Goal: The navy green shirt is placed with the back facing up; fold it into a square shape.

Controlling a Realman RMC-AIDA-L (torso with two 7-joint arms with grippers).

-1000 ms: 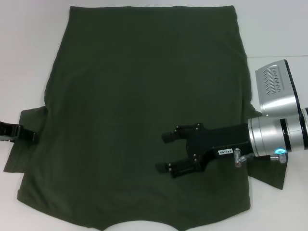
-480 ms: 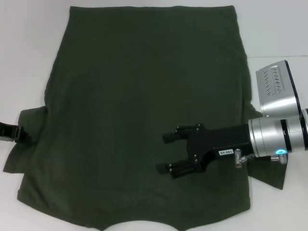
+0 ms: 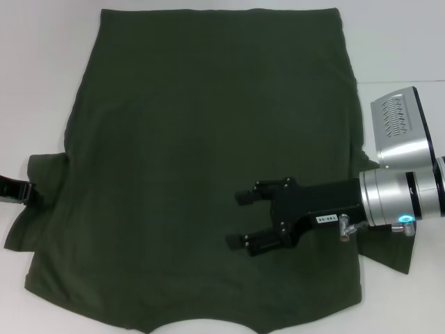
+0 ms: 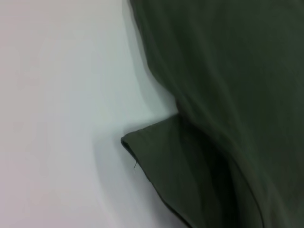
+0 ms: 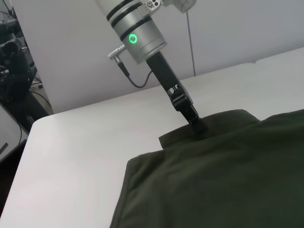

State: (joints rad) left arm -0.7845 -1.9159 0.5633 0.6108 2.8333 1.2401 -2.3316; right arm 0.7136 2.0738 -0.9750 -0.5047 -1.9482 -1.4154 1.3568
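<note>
The navy green shirt (image 3: 208, 167) lies flat on the table (image 3: 35, 69), its left sleeve (image 3: 38, 188) pinched by the left hand (image 3: 26, 191), while the right hand (image 3: 240, 219) is held open, empty, above it.

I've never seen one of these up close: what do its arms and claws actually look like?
Each arm ends in a silver metal cylinder with dark bands and a glowing ring light, green on the left arm and blue on the right. The right gripper is matte black with two stubby fingers and a small white label. The left gripper sits on a slim black stalk, with a thin grey cable looping beside it.
</note>
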